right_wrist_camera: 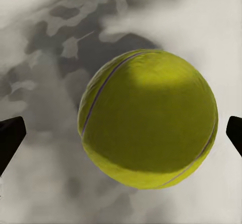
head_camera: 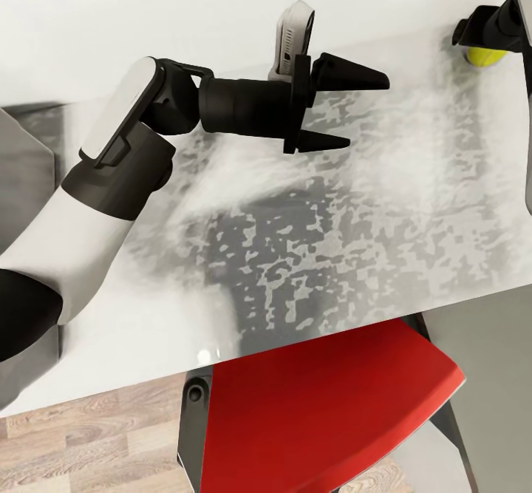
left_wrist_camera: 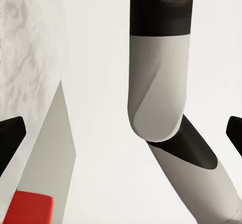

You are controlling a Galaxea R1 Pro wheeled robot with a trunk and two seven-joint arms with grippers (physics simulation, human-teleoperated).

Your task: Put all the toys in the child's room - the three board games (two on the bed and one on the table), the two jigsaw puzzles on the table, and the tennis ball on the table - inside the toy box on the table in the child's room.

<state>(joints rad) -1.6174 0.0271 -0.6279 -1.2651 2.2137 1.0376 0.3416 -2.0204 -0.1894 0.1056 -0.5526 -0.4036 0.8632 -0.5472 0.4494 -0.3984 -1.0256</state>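
Right gripper (right_wrist_camera: 121, 135) descends over the tennis ball (right_wrist_camera: 148, 118), which rests on the mottled grey-white table (head_camera: 355, 219) at its far right. The jaws are released, one dark fingertip (right_wrist_camera: 10, 141) showing at each side of the ball with clear gaps. To grasp well, the fingers should probably straddle the ball's widest part, centred, then close gently so it does not roll off. Left gripper (head_camera: 336, 109) hovers spread and empty over the far middle of the table. A red chair (head_camera: 325, 412) stands at the near edge.
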